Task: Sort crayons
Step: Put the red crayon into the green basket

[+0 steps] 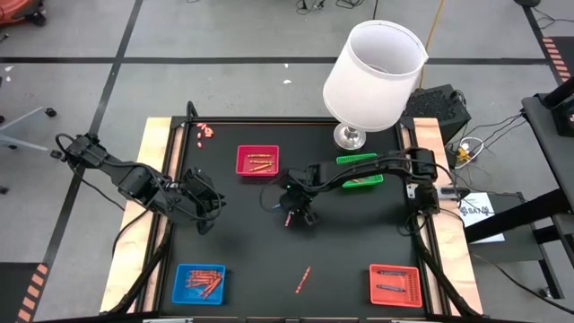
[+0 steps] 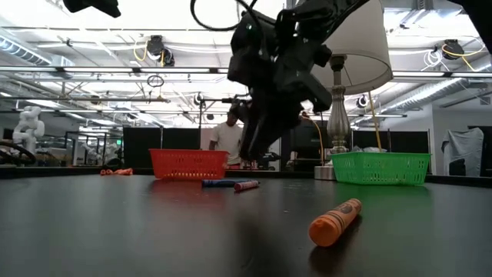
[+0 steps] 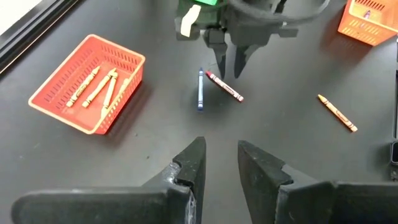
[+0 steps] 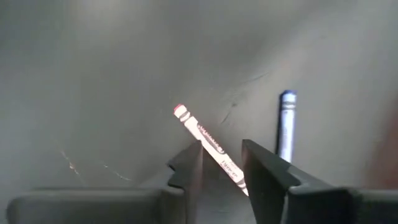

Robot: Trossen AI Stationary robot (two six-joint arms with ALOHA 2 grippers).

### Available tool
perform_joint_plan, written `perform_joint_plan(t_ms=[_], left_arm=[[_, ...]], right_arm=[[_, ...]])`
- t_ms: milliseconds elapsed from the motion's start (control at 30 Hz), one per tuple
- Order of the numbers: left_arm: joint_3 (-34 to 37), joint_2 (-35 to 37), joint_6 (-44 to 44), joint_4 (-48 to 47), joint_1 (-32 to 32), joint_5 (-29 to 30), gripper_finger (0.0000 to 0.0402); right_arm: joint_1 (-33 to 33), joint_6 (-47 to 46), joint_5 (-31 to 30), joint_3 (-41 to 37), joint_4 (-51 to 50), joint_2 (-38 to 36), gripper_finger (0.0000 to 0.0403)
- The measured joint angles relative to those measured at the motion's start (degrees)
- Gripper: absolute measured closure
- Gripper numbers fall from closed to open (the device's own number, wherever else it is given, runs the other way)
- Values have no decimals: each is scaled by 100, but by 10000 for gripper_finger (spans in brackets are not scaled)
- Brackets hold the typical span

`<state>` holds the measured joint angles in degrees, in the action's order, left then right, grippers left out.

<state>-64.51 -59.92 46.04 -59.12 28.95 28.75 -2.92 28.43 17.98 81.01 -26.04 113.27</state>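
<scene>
While my right end effector [image 4: 221, 163] hangs low over the middle of the black table [image 1: 341, 242], its fingers sit apart, straddling a red crayon [image 4: 210, 148] that lies flat on the surface, not lifted. Just beside it lies a blue crayon [image 4: 285, 127], the two nearly meeting at one end in the left wrist view. My left end effector [image 3: 221, 163] waits at centre left of the high view, fingers parted, nothing between them. Another crayon, orange [image 1: 303, 279], lies alone at lower centre. Trays sit around: red tray [image 1: 257, 161] at upper centre with crayons in it, blue tray [image 1: 199, 283] lower left, orange tray [image 1: 395, 284] lower right, green tray [image 1: 362, 179] under my right arm. A white lamp [image 1: 373, 76] stands at the top edge.
</scene>
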Motion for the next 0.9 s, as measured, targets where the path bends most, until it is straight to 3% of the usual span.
perform_joint_plan(t_ms=[200, 900], left_arm=[[0, 0, 0, -21, 0, 2, 311], [0, -2, -4, -56, 2, 4, 311]], right_arm=[[2, 328, 0, -2, 27, 115, 287], [-11, 842, -4, 5, 6, 562, 296]])
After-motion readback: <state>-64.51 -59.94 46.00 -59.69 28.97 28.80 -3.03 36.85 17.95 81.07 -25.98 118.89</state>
